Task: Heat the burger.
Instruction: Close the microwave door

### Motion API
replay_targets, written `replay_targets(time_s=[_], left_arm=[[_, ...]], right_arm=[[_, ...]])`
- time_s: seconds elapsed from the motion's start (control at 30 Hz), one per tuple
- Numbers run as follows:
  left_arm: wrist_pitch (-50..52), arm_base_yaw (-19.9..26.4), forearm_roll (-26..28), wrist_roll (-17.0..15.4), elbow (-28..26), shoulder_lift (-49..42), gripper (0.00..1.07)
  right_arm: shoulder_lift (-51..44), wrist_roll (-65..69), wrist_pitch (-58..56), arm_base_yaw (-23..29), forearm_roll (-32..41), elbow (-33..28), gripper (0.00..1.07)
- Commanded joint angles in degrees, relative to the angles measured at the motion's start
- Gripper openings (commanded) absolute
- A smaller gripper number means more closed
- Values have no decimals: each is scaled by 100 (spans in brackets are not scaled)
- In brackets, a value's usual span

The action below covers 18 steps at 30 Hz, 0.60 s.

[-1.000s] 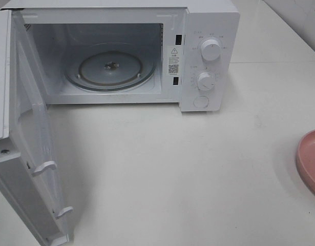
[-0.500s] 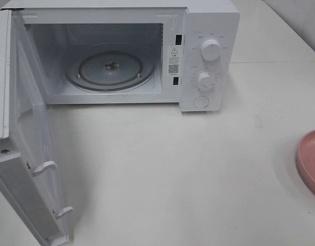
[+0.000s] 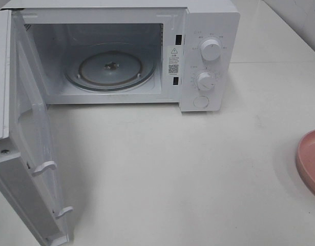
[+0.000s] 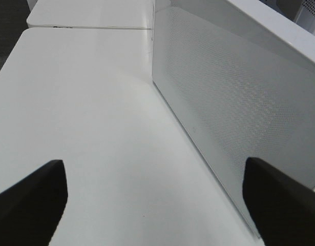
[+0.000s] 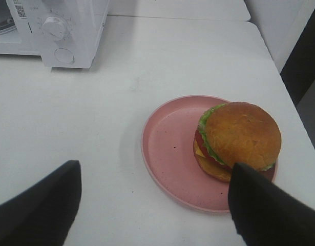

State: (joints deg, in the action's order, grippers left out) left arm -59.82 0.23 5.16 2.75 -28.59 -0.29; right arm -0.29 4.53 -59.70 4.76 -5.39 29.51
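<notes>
a lab-like test kitchen: white microwave [image 3: 121,51] on plain white tables [image 3: 188,169].

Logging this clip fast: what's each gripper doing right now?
Left gripper: open, holding nothing, beside the microwave door.
Right gripper: open, holding nothing, above the burger on its pink plate.

burger [image 5: 238,142] | golden-brown bun, lettuce, tomato | tilted | on pink plate [image 5: 167,148]

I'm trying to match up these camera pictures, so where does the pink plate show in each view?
Exterior high: only the pink plate edge shows, cut off at the right border, on the table.
Left wrist: not in it; just the open microwave door and table.
Right wrist: whole plate centre-right, the burger on it.
Shared landmark: the microwave's lower dial.
</notes>
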Motion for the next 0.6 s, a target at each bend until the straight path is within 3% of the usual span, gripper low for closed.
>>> replay_targets(time_s=[0.03,0.33,0.4,0.43,0.5,0.53,0.57,0.6], left_arm=[[69,-6,57,-11,23,-109,87],[178,-6,29,-183,-218,6,84],[189,-6,-212,-275,-332,327,74],[189,-6,-212,-275,-332,327,74],[206,-6,-332,-327,-332,745,60],[206,-6,-332,-327,-332,745,60],[338,-6,-435,-327,-332,1003,47],[424,-6,-470,-327,-332,1117,42]], right_arm=[[-138,-23,46,-11,-17,-17,76],[-138,-23,46,-11,-17,-17,76],[-138,-23,46,-11,-17,-17,76],[-138,-23,46,-11,-17,-17,76],[-138,-23,46,-11,-17,-17,76],[-138,-23,46,-11,-17,-17,76],[-138,-23,46,-11,-17,-17,76],[-138,-23,46,-11,-17,-17,76]])
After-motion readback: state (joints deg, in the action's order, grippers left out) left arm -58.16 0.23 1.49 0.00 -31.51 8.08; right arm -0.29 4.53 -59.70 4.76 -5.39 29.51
